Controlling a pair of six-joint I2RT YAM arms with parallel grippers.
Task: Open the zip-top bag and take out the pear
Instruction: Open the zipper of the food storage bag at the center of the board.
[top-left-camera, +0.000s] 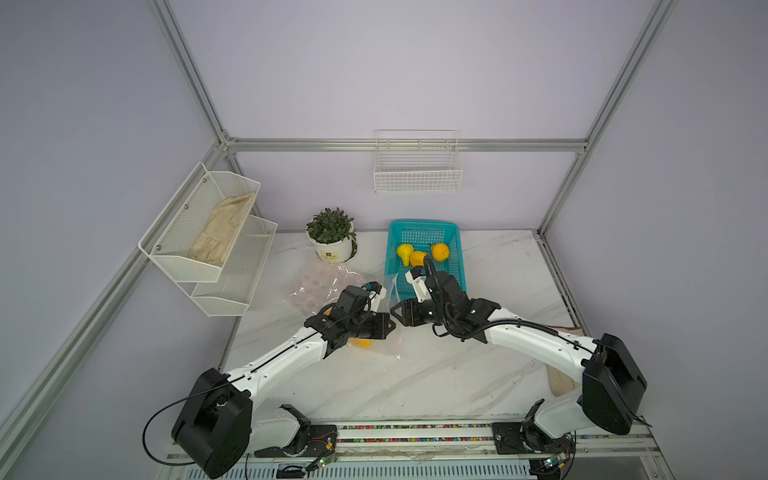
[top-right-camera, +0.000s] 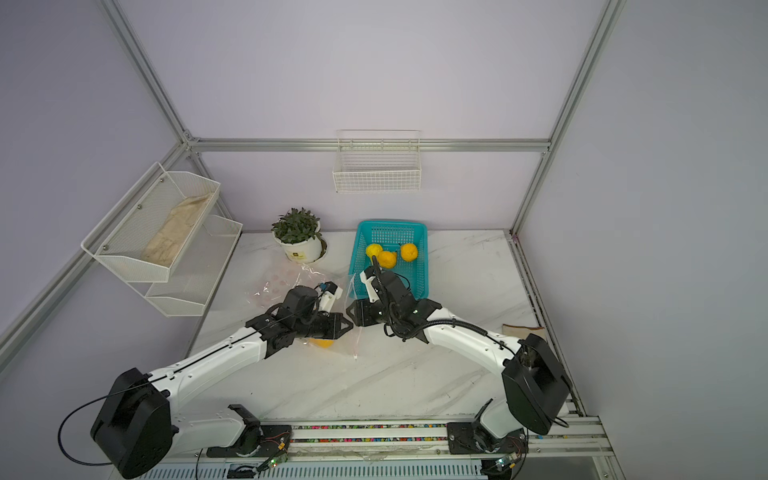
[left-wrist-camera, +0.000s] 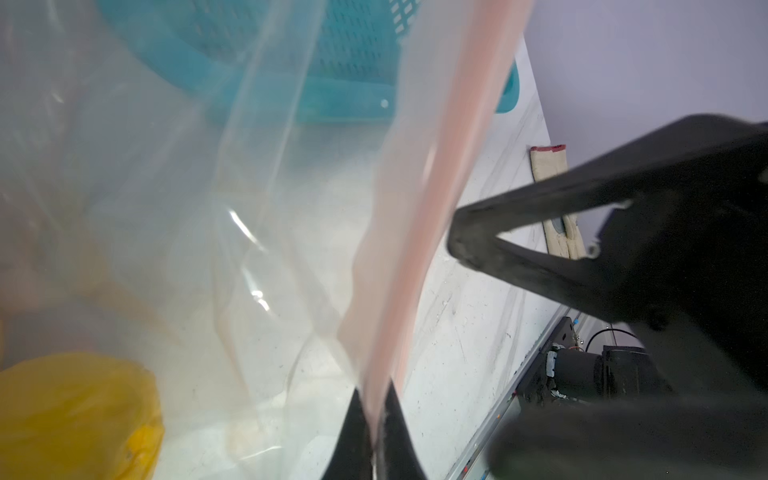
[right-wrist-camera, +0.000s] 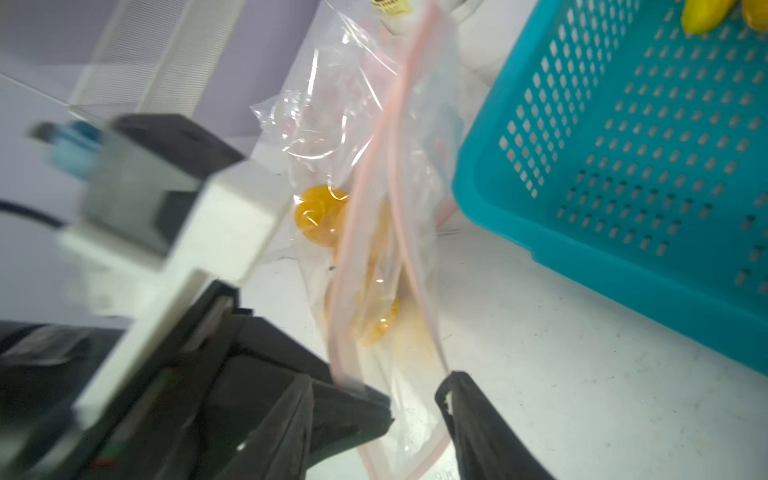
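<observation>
The clear zip-top bag (top-left-camera: 394, 299) with a pink zip strip (left-wrist-camera: 419, 232) hangs between both grippers at mid table. A yellow pear (right-wrist-camera: 320, 216) lies inside it, also showing under the left wrist in both top views (top-left-camera: 360, 343) (top-right-camera: 321, 343) and in the left wrist view (left-wrist-camera: 75, 415). My left gripper (left-wrist-camera: 374, 411) (top-left-camera: 392, 326) is shut on one pink lip of the bag. The two lips stand apart. My right gripper (right-wrist-camera: 376, 388) (top-left-camera: 392, 309) is open just opposite, one finger (right-wrist-camera: 457, 399) beside the other lip and gripping nothing.
A teal basket (top-left-camera: 455, 249) with three yellow fruits stands right behind the bag. A potted plant (top-left-camera: 332, 237) is at back left. White mesh shelves (top-left-camera: 199, 232) line the left wall. A folded cloth (left-wrist-camera: 548, 162) lies at the right edge.
</observation>
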